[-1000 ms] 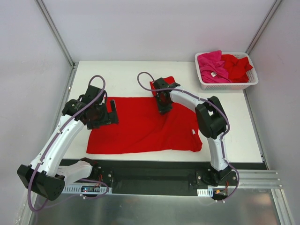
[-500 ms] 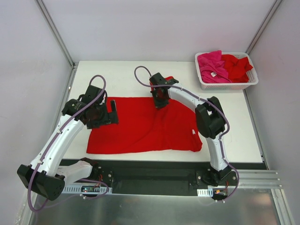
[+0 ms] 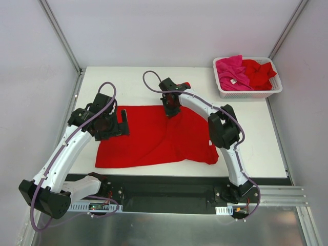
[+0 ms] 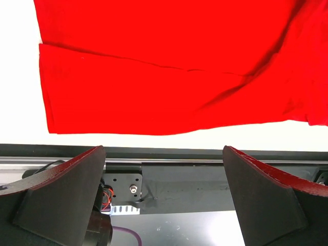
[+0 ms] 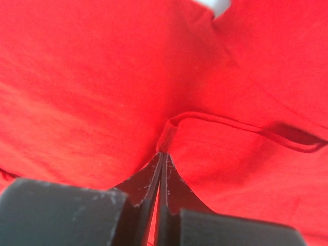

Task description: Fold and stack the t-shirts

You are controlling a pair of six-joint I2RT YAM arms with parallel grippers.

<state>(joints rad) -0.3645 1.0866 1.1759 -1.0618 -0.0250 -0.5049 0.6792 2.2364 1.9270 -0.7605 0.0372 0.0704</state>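
A bright red t-shirt (image 3: 154,138) lies spread on the white table, creased through its middle. My right gripper (image 3: 170,107) is shut on a hem of this shirt (image 5: 169,128) at its far edge, pinching the cloth between its black fingers (image 5: 146,182). My left gripper (image 3: 123,123) is open and empty at the shirt's left side; in the left wrist view the shirt (image 4: 169,66) lies ahead of its wide-apart fingers (image 4: 66,189). More t-shirts, one magenta-pink (image 3: 231,72) with a white label and red ones (image 3: 259,72), lie in the basket.
A white slotted basket (image 3: 274,90) stands at the table's far right corner. The table's black front rail (image 4: 169,154) runs along the near edge. Frame posts stand at both far corners.
My right gripper has moved left and away along the shirt's far edge, dragging the cloth with it; the shirt's right part has bunched and creased. The left arm has not moved.
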